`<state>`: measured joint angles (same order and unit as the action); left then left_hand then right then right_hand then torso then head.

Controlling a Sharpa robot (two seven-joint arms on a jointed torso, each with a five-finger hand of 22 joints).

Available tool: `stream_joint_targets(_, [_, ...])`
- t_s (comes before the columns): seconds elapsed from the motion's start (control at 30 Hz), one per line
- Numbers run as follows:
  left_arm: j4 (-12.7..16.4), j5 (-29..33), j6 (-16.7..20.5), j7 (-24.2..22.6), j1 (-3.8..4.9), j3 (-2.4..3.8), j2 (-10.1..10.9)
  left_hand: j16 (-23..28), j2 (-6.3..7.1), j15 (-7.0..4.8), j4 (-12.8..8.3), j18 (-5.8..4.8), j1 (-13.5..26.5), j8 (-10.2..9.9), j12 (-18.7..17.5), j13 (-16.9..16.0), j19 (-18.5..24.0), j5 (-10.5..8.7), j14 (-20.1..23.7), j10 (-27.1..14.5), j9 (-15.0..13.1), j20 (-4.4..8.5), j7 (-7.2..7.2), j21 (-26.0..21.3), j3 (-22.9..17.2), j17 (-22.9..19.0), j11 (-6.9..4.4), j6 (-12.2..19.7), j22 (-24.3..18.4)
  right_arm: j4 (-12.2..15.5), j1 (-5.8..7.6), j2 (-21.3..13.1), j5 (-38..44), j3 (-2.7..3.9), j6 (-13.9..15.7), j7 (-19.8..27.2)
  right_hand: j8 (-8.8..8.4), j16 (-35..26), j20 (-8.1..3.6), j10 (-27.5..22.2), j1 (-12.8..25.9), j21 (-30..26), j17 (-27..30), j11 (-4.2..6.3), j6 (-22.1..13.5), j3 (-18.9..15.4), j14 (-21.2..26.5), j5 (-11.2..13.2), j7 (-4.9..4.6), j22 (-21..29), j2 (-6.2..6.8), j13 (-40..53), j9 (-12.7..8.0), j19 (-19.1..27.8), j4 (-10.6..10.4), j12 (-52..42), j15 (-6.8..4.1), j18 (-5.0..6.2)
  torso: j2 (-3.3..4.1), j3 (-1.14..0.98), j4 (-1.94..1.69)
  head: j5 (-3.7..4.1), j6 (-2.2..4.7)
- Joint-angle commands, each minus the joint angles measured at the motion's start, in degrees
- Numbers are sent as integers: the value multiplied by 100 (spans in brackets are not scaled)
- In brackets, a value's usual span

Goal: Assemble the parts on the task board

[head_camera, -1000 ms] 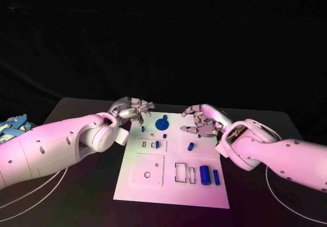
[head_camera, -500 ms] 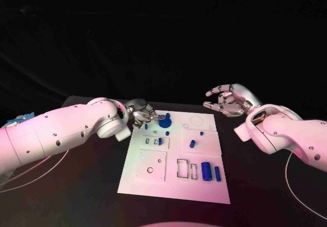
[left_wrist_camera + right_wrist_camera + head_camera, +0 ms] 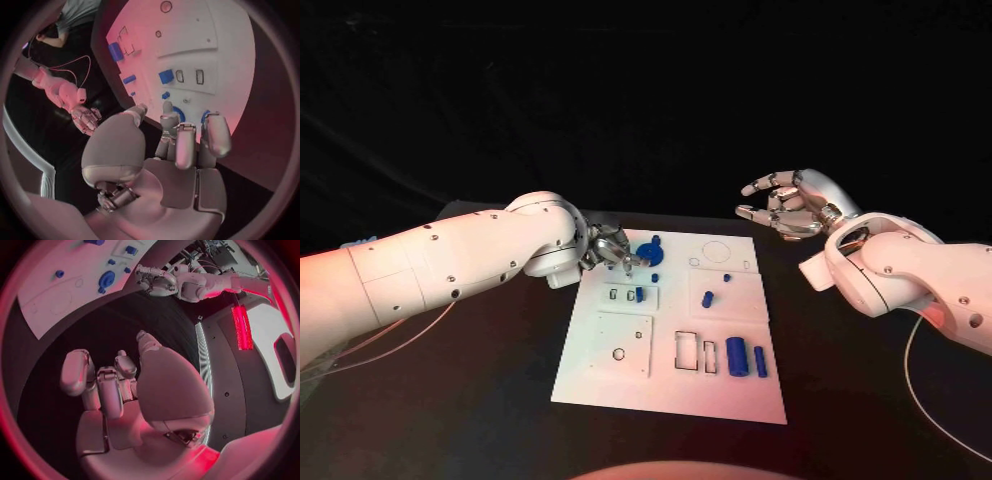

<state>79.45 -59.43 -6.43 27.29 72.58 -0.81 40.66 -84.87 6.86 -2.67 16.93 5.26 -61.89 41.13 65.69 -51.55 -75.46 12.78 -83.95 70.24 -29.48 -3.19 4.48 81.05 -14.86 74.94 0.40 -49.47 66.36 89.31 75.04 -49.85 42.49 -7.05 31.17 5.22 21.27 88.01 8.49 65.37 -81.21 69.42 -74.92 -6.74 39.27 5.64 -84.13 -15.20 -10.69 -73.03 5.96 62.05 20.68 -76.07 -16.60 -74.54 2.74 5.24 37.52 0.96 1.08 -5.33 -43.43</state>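
Black table (image 3: 473,400) under me, the white task board (image 3: 668,395) lying flat in its middle, long side running away from my body. My left arm (image 3: 444,265) reaches in across the table's near-left part; my right arm (image 3: 920,280) stands off to the board's right, raised over bare table. My left hand (image 3: 610,250) sits at the board's far left edge, fingers curled in close together, tips near the round blue disc part (image 3: 646,264); the wrist picture shows the fingertips (image 3: 185,145) just above that disc (image 3: 178,114), nothing visibly between them, though I cannot tell whether any tip touches the board. My right hand (image 3: 790,205) hangs well apart from the board, beyond its far right corner, fingers loosely bent and spread, palm empty; the wrist picture shows the same (image 3: 106,385). On the board's near right: a thick blue cylinder (image 3: 736,356) with a thinner blue rod (image 3: 760,361) just beside it, both lying lengthwise next to two rectangular cutouts (image 3: 685,351). Mid-board, a short blue peg (image 3: 708,297) lies tilted; to its left a small blue block (image 3: 638,295) sits beside the small slots. A circle outline (image 3: 715,251) marks the far right part.
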Motion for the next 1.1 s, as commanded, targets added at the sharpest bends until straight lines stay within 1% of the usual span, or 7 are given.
stream_joint_targets(0.03, [-90, -315, -414, 347, 39, -39, -120, -8, -1, -53, 0, -43, 80, 45, 2, 8, -26, -26, -341, -49, -27, 12, -13, 26, 55, 431, -15, 44, 10, -33, 2, 35, -41, 2, -172, -106, 17, -39, -15, -81, 34, -66, -616, 3, -20, 14, -343, -9, -82, 35, 4, -43, -14, 57, 13, 46, -35, 28, -1, -9, -1, -20, 1])
stream_joint_targets(0.1, [-150, -302, -480, 368, 51, -57, -183, -27, 4, -54, -2, -46, 93, 54, -2, 15, -33, -32, -351, -55, -40, 13, -14, 32, 67, 471, -16, 50, 25, -50, 1, 49, -37, 2, -187, -129, 18, -45, -15, -89, 38, -78, -596, 2, -26, 11, -337, -7, -83, 44, 9, -51, -17, 65, 14, 51, -35, 31, -1, 1, -9, -11, -19])
stream_joint_targets(0.23, [-280, -252, -630, 393, 66, -87, -307, -43, 13, -56, -4, -48, 102, 74, 17, -10, -39, -42, -359, -44, -63, 14, -20, 37, 82, 504, -20, 48, 38, -78, -2, 86, -19, 1, -213, -182, 19, -52, -16, -98, 39, -91, -572, 2, -32, 12, -329, -10, -84, 52, 11, -60, -20, 72, 16, 56, -34, 33, 10, -4, -11, -15, -19])
stream_joint_targets(0.37, [-375, -159, -755, 402, 71, -107, -402, -49, 13, -56, -5, -49, 103, 76, 18, -11, -41, -43, -362, -43, -65, 14, -20, 39, 83, 515, -20, 48, 42, -112, -8, 123, -8, 1, -228, -217, 32, -61, -17, -109, 18, -114, -554, 2, -50, 32, -322, -81, -85, 65, 11, -72, -35, 85, 28, 62, -35, 37, 19, 3, -12, -16, -23])
stream_joint_targets(0.5, [-431, -182, -851, 411, 70, -117, -470, -54, 12, -56, -5, -52, 103, 79, 6, 8, -49, -43, -364, -55, -69, 14, -21, 45, 85, 525, -21, 50, 57, -148, -13, 156, -5, -1, -243, -236, 34, -67, -17, -122, 23, -145, -530, 1, -51, 32, -315, -85, -85, 89, 11, -87, -37, 105, 25, 70, -35, 44, 34, 0, -9, 17, -8])
stream_joint_targets(0.73, [-506, -212, -952, 396, 64, -157, -575, -61, 0, -57, -9, -49, 91, 86, -17, 44, -39, -38, -368, -80, -83, 15, -22, 40, 81, 540, -22, 62, 44, -183, -22, 194, -4, -3, -252, -253, 40, -64, -17, -131, 40, -152, -548, 0, -55, 31, -319, -88, -86, 92, 7, -97, -41, 108, 15, 76, -34, 45, 32, 3, -10, -29, -41])
stream_joint_targets(1.1, [-561, -143, -1149, 440, 47, -201, -666, -62, -31, -58, -13, -46, 36, 102, -32, 66, -24, -18, -366, -107, -121, 16, -23, 37, 64, 540, -23, 94, 32, -214, -31, 219, -5, -8, -257, -276, 45, -63, -17, -115, 42, -148, -551, 0, -53, 37, -320, -91, -86, 88, -3, -82, -43, 105, 13, 66, -34, 44, 35, -5, -12, 8, -48])
